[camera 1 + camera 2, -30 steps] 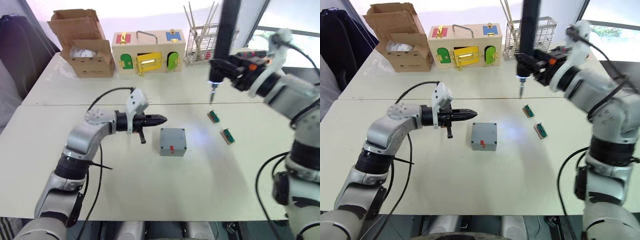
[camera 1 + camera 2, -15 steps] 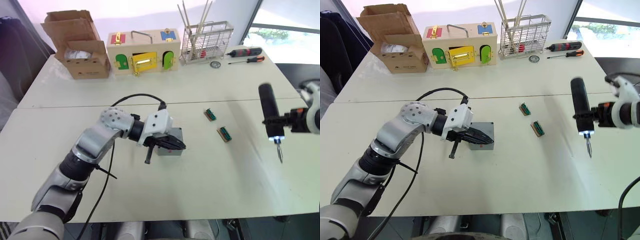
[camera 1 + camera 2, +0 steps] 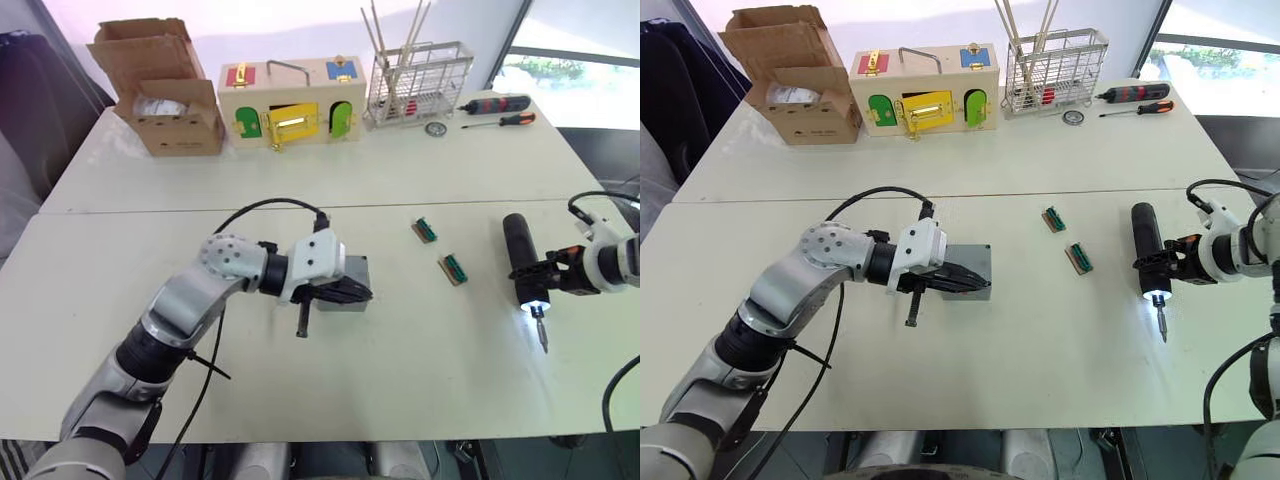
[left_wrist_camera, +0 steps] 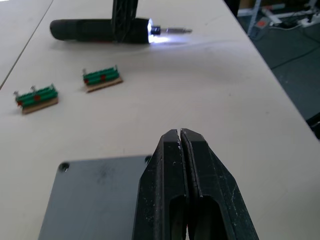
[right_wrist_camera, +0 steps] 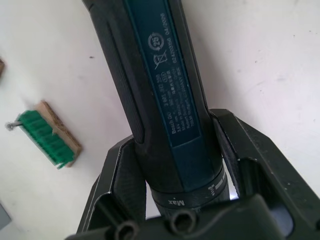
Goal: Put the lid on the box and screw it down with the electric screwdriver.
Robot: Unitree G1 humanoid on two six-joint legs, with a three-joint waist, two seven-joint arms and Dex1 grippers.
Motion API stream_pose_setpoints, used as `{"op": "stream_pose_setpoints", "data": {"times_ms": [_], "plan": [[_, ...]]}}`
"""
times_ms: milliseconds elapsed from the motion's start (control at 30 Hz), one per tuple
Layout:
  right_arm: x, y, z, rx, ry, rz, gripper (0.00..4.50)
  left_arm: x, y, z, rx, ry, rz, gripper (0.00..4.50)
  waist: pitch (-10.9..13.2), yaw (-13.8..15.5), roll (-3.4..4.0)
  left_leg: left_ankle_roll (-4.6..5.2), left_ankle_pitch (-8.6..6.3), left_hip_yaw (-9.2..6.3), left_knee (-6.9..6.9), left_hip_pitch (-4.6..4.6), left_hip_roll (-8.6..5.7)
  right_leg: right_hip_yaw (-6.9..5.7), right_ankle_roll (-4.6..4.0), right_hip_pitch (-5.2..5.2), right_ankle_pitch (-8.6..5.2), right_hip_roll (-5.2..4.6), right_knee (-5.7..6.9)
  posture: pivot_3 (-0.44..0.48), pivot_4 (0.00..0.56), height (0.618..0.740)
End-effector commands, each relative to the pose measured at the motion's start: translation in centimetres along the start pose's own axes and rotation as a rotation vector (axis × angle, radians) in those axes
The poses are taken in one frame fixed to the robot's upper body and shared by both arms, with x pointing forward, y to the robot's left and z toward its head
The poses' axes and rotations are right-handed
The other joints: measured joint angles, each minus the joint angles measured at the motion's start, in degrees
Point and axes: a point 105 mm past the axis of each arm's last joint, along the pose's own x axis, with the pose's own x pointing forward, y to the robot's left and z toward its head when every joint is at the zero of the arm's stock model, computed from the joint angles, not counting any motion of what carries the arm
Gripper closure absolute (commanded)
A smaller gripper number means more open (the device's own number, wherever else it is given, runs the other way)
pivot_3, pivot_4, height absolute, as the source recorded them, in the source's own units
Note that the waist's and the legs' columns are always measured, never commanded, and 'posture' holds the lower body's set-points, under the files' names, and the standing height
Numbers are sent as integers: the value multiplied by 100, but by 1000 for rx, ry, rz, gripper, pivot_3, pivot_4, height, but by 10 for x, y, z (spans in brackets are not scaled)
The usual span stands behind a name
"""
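While the left gripper (image 3: 358, 293) lies over the grey box (image 3: 354, 270) mid-table, its fingers (image 4: 170, 170) are pressed together w/ nothing between them; from the left wrist view the tips reach past a corner of the box's flat top, which has screw holes at the corners. Can't tell whether the fingers actually touch the surface. Whether that top face is the lid already seated or just the box itself is not clear from these angles, prob the former.

R side: the right gripper (image 3: 1185, 262) is clamped round the electric screwdriver (image 3: 1147, 255), fingers (image 5: 250, 165) gripping the black barrel near its front collar. Tool is held low over the table (image 3: 420, 370), roughly level, bit (image 3: 1161, 325) pointing toward the robot's near edge, its tip light on and throwing a bright spot on the tabletop. Screwdriver is well apart from the box.

Btw box and screwdriver: two small green connector blocks (image 3: 455, 269) on the table. Far side of the table: open cardboard box (image 3: 165, 90), wooden latch box (image 3: 295, 100) w/ coloured doors, wire rack (image 3: 415, 80), two red-and-black hand screwdrivers (image 3: 497, 104).
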Motion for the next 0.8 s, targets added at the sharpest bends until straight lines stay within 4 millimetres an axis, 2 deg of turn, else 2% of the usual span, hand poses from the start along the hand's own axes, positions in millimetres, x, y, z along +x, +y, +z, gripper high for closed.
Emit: {"op": "stream_pose_setpoints", "data": {"times_ms": [33,167,267,333,400,467,567,633,700,800], "plan": [[-4,0,11,-42,-42,-10,1487,-17,11,10,39,-1,79,4500,0,-1,0,0,0,0,2,0,0,0,0,1,0,0,1,0,150,730],[0,0,10,-71,-40,-16,38,-28,19,6,22,14,132,4500,-1,5,-6,0,0,-3,4,1,0,-1,1,4,1,0,1,0,150,730],[-5,1,19,-127,-90,-26,12,-46,36,-2,12,57,234,4500,-2,0,-11,0,0,-5,9,1,-1,-2,3,10,1,0,0,0,150,730],[-26,4,51,-272,-255,-76,12,-62,47,-10,2,103,317,4500,-2,-6,-9,-1,1,-5,10,1,-2,-1,6,9,3,0,1,0,150,730],[-46,24,74,-433,-380,-62,12,-73,52,-20,-12,153,360,4500,1,-12,-5,-1,1,-2,7,1,-4,0,6,0,3,0,7,0,150,730],[-59,68,81,-619,-467,65,12,-80,54,-30,-45,186,394,4500,4,-32,4,-2,1,-1,-1,0,-4,-1,7,-7,3,1,7,0,150,730],[-55,119,55,-898,-465,246,12,-84,52,-40,-77,207,395,4500,5,-28,-6,-2,0,-3,-6,1,1,-6,7,-12,3,9,10,0,150,730],[-45,149,15,-1032,-387,424,12,-81,47,-43,-98,208,362,4500,6,17,-22,-5,1,-15,-4,0,5,-16,7,-9,3,12,16,0,150,730],[-33,167,-25,-1094,-298,564,12,-77,40,-46,-120,205,315,4500,7,78,-28,-10,4,-31,4,-3,7,-21,7,-1,3,11,21,0,150,730],[-16,176,-59,-1114,-233,647,12,-72,31,-54,-142,230,256,4500,7,140,-28,-10,4,-20,23,-4,0,-10,7,0,3,1,31,0,150,730]]}}
